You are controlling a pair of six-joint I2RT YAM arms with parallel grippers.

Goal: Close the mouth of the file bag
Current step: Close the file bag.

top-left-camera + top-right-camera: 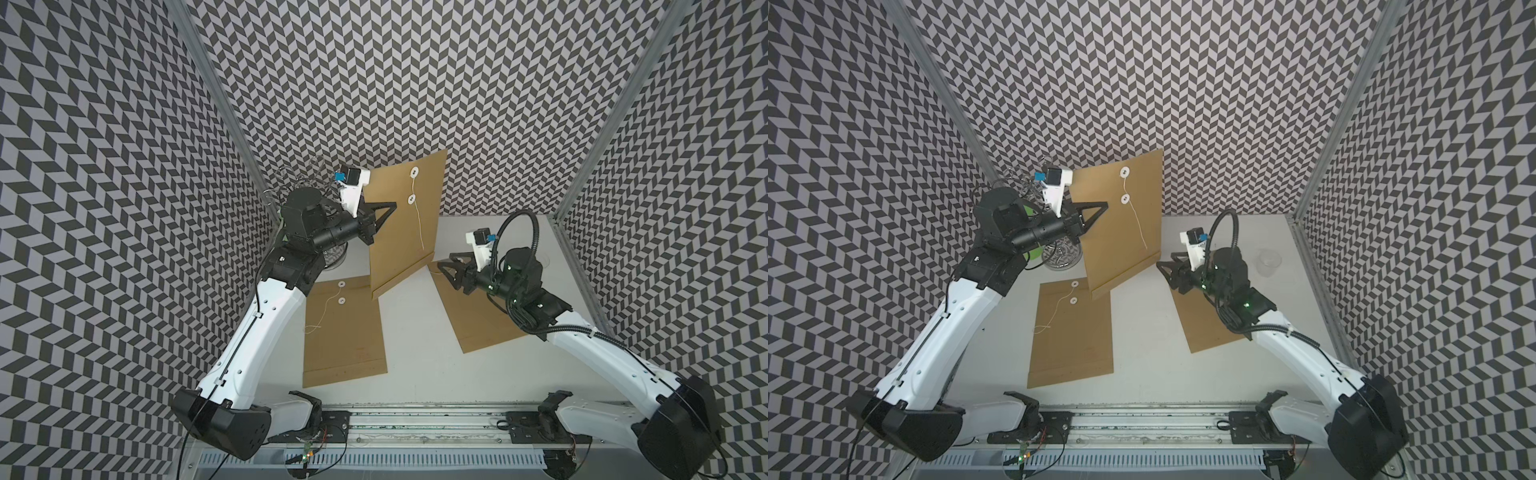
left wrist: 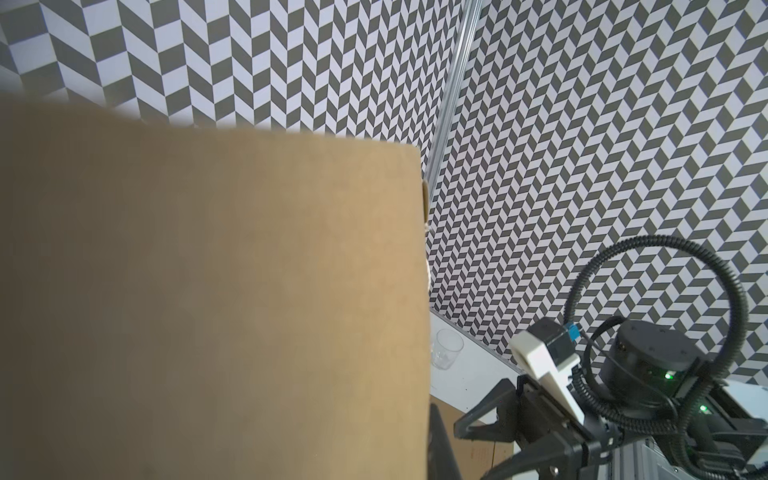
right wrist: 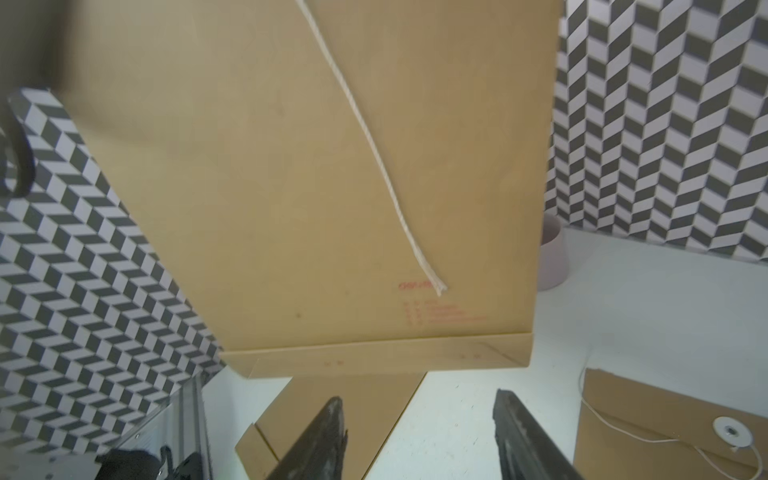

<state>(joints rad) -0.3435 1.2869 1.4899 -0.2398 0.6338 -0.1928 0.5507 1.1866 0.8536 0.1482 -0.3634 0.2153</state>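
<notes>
My left gripper (image 1: 393, 204) (image 1: 1105, 204) is shut on the left edge of a brown file bag (image 1: 405, 241) (image 1: 1121, 241) and holds it upright above the table. Two white buttons (image 1: 414, 171) (image 1: 412, 200) sit near the bag's top. A white string (image 1: 419, 226) (image 3: 374, 145) hangs loose down its face. In the left wrist view the bag (image 2: 208, 311) fills much of the picture. My right gripper (image 1: 439, 264) (image 1: 1158, 264) (image 3: 419, 399) stands open just below and right of the bag's bottom edge, with nothing between its fingers.
Two more file bags lie flat: one at front left (image 1: 343, 328) (image 1: 1071, 332), one under my right arm (image 1: 478, 324) (image 1: 1204, 328). A clear cup (image 1: 1268, 262) (image 2: 446, 349) stands at back right. A glass bowl (image 1: 1063, 253) sits behind my left arm, and a pale cup (image 3: 552, 257) behind the bag.
</notes>
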